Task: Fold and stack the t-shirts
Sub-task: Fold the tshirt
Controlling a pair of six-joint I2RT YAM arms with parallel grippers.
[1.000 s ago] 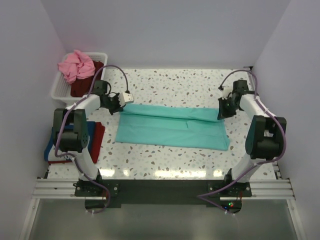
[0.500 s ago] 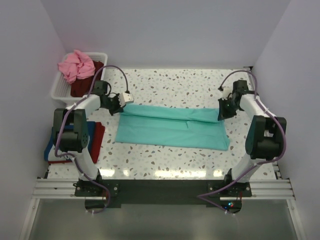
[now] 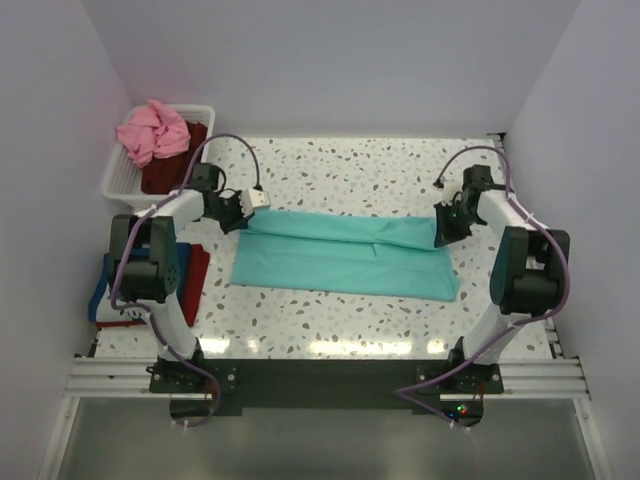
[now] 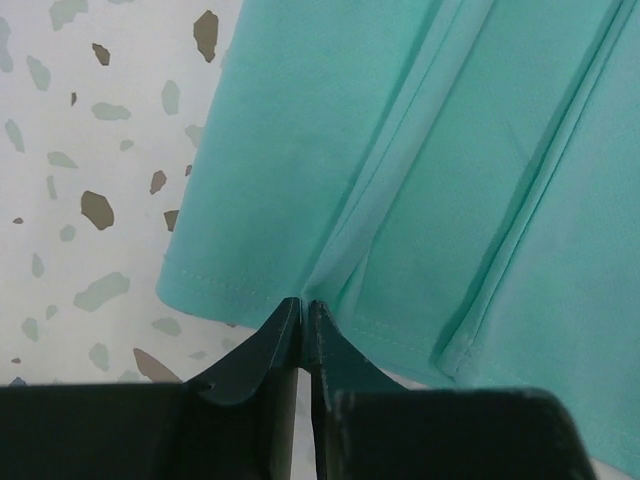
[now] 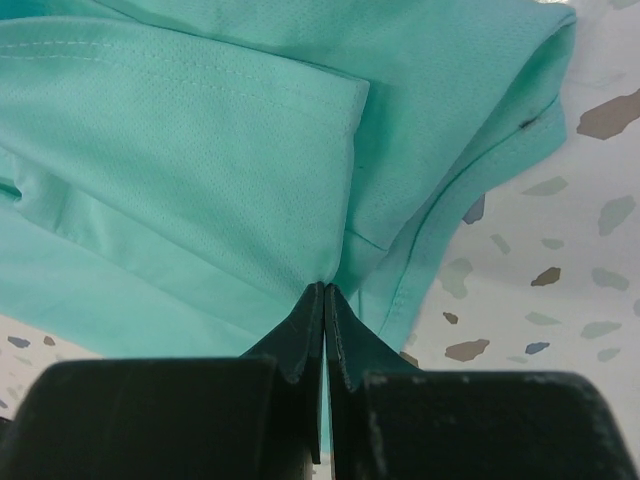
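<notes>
A teal t-shirt lies folded into a long band across the middle of the table. My left gripper is at its far left corner. In the left wrist view its jaws stand almost together, and a crease of the teal t-shirt runs up into their tips. My right gripper sits at the band's far right corner. There the jaws are shut on a fold of the teal t-shirt, with cloth showing between them.
A white slatted basket at the back left holds a pink t-shirt and a dark maroon one. Blue and red t-shirts lie by the left arm. The table's right edge runs just beyond my right arm.
My left gripper has shifted slightly along the teal shirt's left corner and its jaws have eased a hair apart. The right gripper has edged slightly and stays shut.
</notes>
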